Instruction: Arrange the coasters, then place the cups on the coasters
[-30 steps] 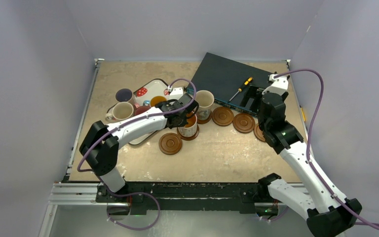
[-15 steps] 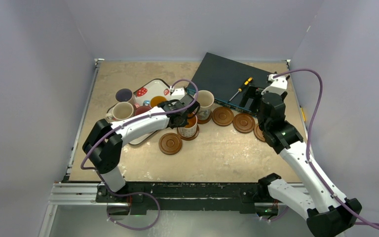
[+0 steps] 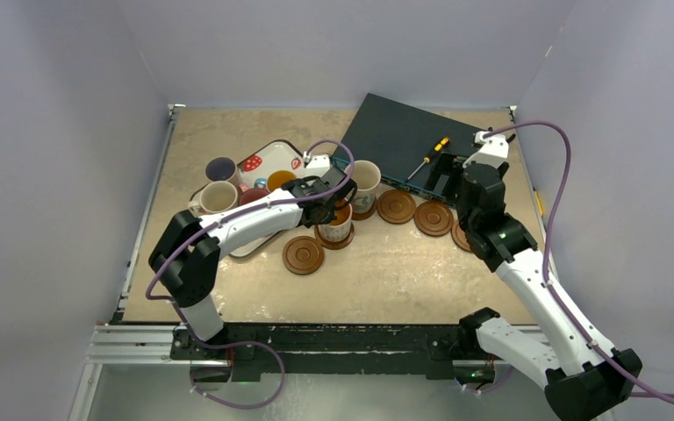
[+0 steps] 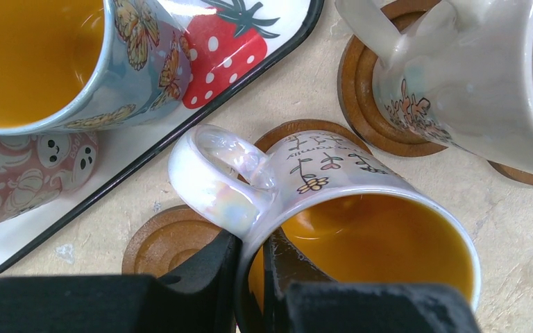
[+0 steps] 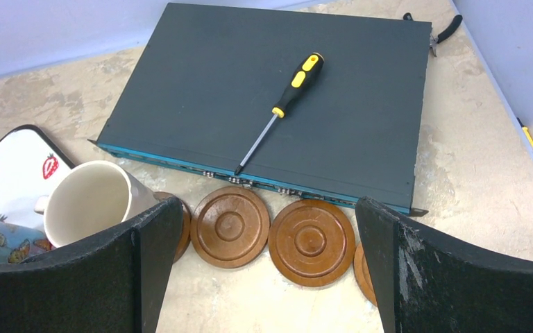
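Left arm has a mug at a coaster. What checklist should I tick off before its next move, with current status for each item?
1. Left gripper pinching the floral mug at the rim beside its handle: ok.
2. Floral mug over a coaster: ok.
3. Floral mug seated flat on that coaster: cannot tell.
4. Gap to the cream mug next to it: ok, apart.
5. Right gripper open, holding nothing: ok.
6. Bare coasters free for more mugs: ok.
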Motion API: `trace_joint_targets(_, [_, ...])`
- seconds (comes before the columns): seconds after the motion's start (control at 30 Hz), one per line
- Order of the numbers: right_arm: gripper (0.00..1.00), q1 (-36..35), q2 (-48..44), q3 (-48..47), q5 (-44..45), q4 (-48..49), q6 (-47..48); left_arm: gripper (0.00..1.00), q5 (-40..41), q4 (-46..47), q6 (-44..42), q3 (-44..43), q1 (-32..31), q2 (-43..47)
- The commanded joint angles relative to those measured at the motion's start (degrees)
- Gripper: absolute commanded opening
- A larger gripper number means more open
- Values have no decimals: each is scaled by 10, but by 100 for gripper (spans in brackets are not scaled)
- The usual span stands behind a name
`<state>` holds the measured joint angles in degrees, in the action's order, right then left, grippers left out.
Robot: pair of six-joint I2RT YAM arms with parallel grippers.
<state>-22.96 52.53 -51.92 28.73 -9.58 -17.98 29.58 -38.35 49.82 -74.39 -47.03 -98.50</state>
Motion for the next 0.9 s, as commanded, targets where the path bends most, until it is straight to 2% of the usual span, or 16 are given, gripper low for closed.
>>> trace_joint_targets(0.0, [98, -1, 0, 4, -5, 17, 4, 0, 28, 42, -8, -29, -1, 10])
trace_joint_targets(0.33, [98, -1, -1, 5, -6, 18, 1, 14, 26, 43, -7, -21, -2, 10])
trace_joint_targets(0.47, [98, -1, -1, 4, -7, 18, 0, 27, 27, 44, -5, -18, -2, 13])
trace_joint_targets(0.57, [98, -1, -1, 5, -8, 18, 0, 32, 28, 44, -5, -18, -1, 16])
trace_joint_targets(0.87, [98, -1, -4, 4, -12, 18, 1, 37, 30, 40, -18, -16, -1, 56])
